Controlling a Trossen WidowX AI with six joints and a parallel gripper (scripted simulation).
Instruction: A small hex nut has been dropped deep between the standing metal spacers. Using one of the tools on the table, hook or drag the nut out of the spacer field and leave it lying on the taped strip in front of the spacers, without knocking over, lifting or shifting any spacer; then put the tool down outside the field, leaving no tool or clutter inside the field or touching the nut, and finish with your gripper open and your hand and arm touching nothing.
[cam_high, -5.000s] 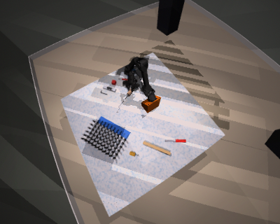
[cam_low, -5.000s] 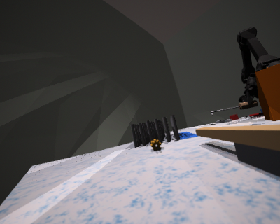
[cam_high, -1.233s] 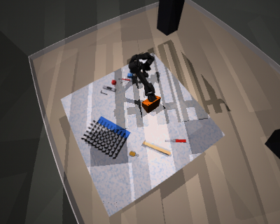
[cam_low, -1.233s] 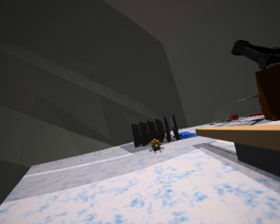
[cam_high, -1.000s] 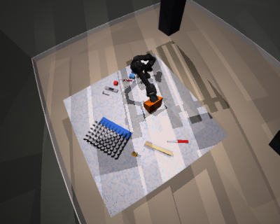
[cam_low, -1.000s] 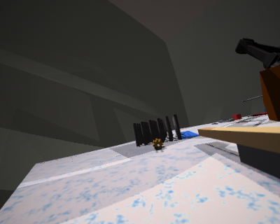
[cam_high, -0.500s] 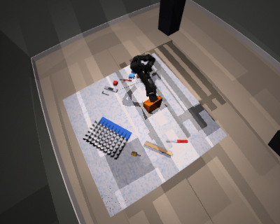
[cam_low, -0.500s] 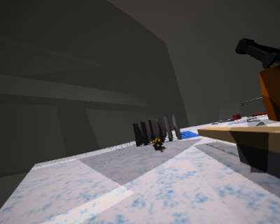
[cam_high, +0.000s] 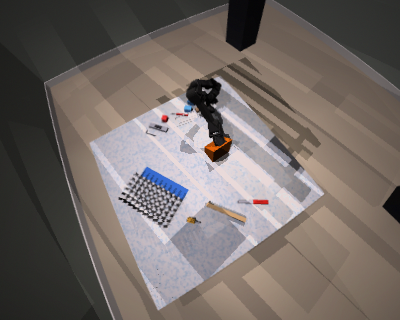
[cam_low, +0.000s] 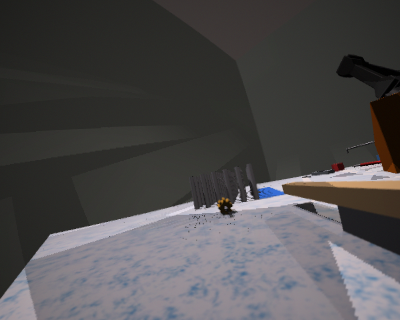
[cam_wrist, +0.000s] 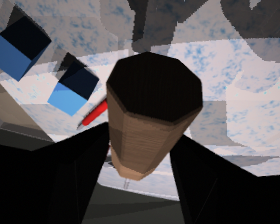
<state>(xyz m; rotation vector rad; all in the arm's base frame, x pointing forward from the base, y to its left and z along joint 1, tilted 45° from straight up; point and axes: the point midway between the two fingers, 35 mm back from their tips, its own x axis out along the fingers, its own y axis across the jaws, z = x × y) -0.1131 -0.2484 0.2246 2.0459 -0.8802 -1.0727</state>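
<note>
1. The gripper (cam_high: 218, 140) is pinching a wooden handle (cam_high: 218, 148), holding it over the mat (cam_high: 280, 190) near the centre of the top view.
2. In the wrist view the handle (cam_wrist: 150, 122) is showing as a faceted prism between the dark fingers.
3. The spacers (cam_high: 151, 197) are standing upright at about 8 o'clock from the gripper, with the blue taped strip (cam_high: 165, 181) lying along their 1 o'clock edge.
4. The hex nut cannot be made out among the spacers.
5. A small yellow item (cam_high: 191, 219), a wooden stick (cam_high: 227, 212) and a red-handled tool (cam_high: 254, 201) are lying at roughly 5 to 6 o'clock, outside the field.
</note>
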